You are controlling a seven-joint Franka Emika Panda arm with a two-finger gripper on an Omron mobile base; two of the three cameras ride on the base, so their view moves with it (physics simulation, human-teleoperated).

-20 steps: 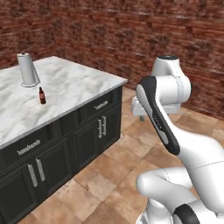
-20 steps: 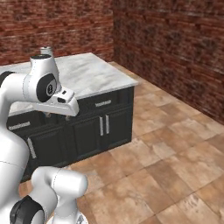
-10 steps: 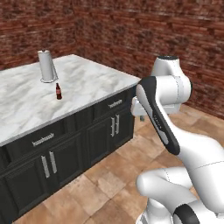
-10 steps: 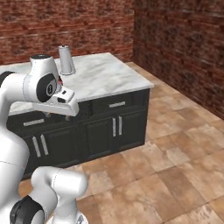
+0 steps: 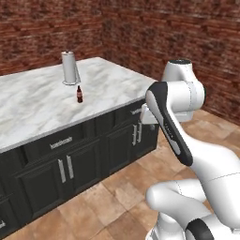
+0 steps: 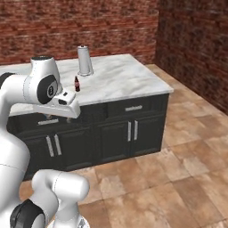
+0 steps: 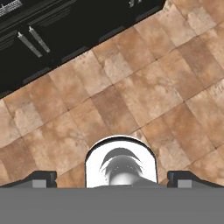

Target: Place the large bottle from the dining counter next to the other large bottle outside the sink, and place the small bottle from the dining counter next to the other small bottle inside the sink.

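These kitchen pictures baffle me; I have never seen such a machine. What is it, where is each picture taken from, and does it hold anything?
It is a white robot arm on a driving base, in a rendered kitchen. Two cameras ride behind it, to its left and right, and show the dining counter: marble over dark cabinets. On it stand the small bottle, brown with a red label, and a grey upright cylinder behind it. The third camera sits on the hand, looking down at the tiled floor. The gripper is open and holds nothing.

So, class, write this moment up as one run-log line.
pincer: open, empty, over floor tiles | small bottle: upright on dining counter, beside paper towel roll | task: under way
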